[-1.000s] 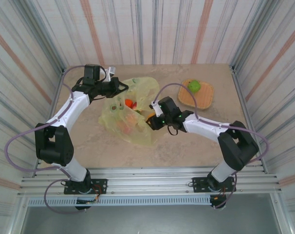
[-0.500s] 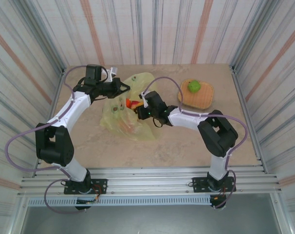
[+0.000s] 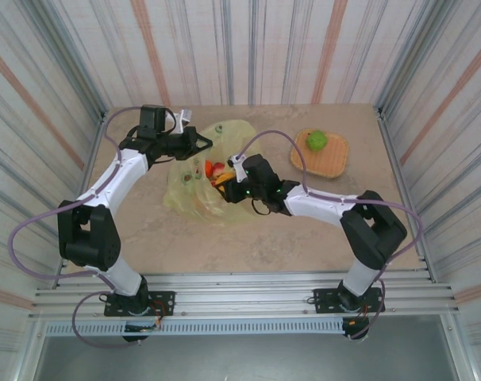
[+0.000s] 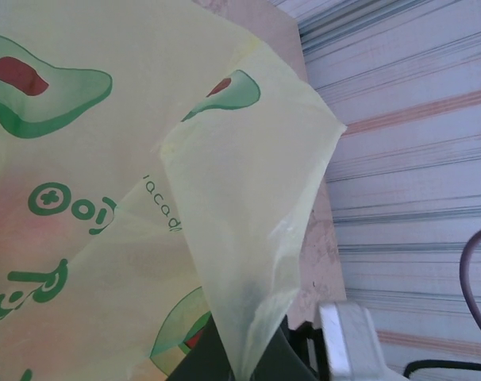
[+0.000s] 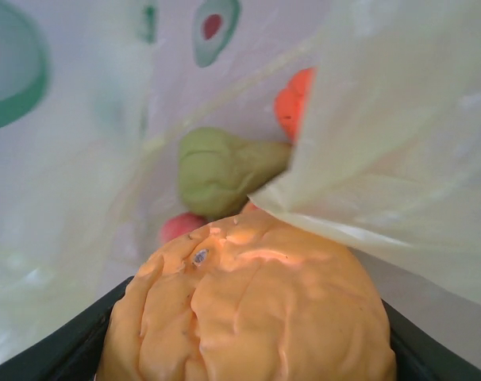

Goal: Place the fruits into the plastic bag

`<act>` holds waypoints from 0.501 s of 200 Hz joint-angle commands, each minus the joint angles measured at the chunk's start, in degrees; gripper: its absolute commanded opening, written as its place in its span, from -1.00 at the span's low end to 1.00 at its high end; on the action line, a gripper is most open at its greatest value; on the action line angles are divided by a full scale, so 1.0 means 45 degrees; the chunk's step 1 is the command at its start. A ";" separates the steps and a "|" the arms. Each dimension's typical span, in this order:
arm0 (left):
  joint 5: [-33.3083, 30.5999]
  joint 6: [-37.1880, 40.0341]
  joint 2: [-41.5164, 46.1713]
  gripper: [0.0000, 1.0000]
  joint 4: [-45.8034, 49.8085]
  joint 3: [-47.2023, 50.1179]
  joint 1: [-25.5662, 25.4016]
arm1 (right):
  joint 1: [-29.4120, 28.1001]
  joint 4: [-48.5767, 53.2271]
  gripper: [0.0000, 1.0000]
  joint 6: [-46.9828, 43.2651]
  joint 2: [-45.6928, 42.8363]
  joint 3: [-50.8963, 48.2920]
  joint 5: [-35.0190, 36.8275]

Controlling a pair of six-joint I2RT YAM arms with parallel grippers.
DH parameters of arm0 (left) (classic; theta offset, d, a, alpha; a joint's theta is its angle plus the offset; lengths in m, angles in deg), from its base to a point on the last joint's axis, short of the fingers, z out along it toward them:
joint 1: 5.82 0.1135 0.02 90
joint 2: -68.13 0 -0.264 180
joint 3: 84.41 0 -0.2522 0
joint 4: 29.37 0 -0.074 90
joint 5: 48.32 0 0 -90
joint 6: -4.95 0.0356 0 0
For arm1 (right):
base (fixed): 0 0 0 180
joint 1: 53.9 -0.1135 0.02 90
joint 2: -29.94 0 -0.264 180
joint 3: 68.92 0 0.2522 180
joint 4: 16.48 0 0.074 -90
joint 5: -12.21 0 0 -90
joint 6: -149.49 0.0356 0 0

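The yellow-green plastic bag [image 3: 194, 190] printed with avocados lies left of centre. My left gripper [image 3: 201, 144] is shut on a fold of its far edge [image 4: 248, 333], holding the mouth up. My right gripper [image 3: 225, 181] sits at the bag's mouth, shut on an orange fruit [image 5: 248, 309] that bulges between its dark fingers [image 5: 82, 337]. Inside the plastic bag [image 5: 399, 135] lie a green pear-shaped fruit [image 5: 221, 173], a red-orange fruit [image 5: 292, 101] and a pinkish one [image 5: 181, 226]. One green fruit [image 3: 316, 140] rests on the woven tray [image 3: 329, 161].
The orange-brown tray stands at the back right of the tan tabletop [image 3: 304, 238]. Striped walls [image 3: 248, 48] close in the table on three sides. A purple cable [image 3: 264, 143] loops over the right arm near the bag.
My right gripper carried the orange fruit from the bag's right side leftward into its mouth. The bag shifted and bunched up. My left gripper kept hold of the bag edge.
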 commanded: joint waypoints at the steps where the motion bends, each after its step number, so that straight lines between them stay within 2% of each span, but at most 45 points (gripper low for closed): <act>1: 0.0262 -0.0132 0.0298 -1.00 -0.0116 0.0040 0.0022 | -0.0098 -0.0425 0.00 -0.0127 -0.0519 -0.0394 -0.1782; 29: 0.0223 -0.0114 0.0276 -1.00 -0.0109 0.0073 0.0022 | -0.0283 -0.0771 0.01 -0.0065 0.0039 -0.0040 -0.1988; 73: 0.0218 -0.0118 0.0298 -1.00 -0.0101 0.0077 0.0022 | 0.0013 -0.0122 -0.02 0.0871 0.1414 0.1807 0.1671; 100: 0.0260 -0.0150 0.0298 -1.00 -0.0113 0.0057 0.0023 | 0.0373 -0.1237 -0.01 0.1845 0.2154 0.2255 0.2442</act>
